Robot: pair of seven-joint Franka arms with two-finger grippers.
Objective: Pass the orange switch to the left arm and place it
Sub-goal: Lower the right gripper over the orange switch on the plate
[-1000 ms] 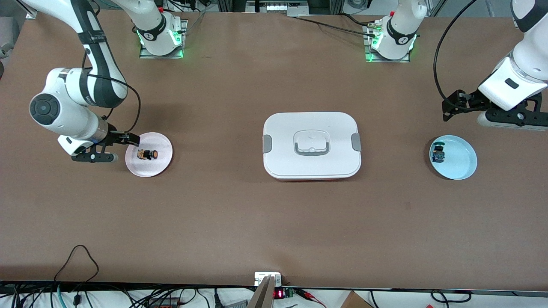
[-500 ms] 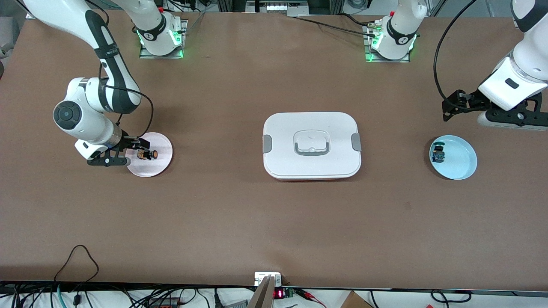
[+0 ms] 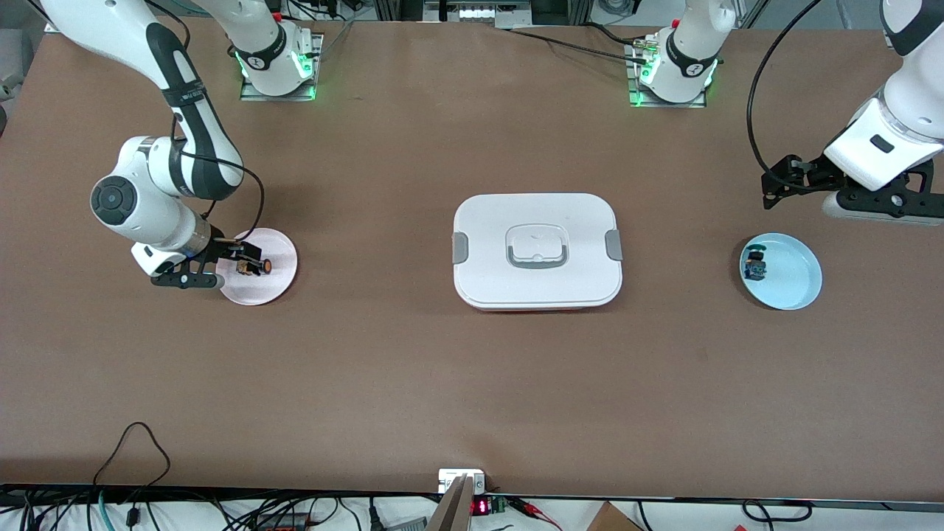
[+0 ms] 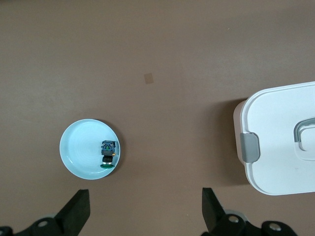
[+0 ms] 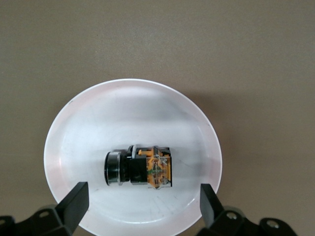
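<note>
Orange switch lying on the pink plate, left of frame.
Right gripper is hovering over it, jaws wide (nothing held); left gripper is waiting open, upper right, above the blue plate.

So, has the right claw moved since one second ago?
Yes. The right claw shifted toward the box, now over the pink plate around the orange switch.

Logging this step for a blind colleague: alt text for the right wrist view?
The orange switch lies on its side in a pink plate on the brown table. The open right gripper is over it, one fingertip at each end.
</note>
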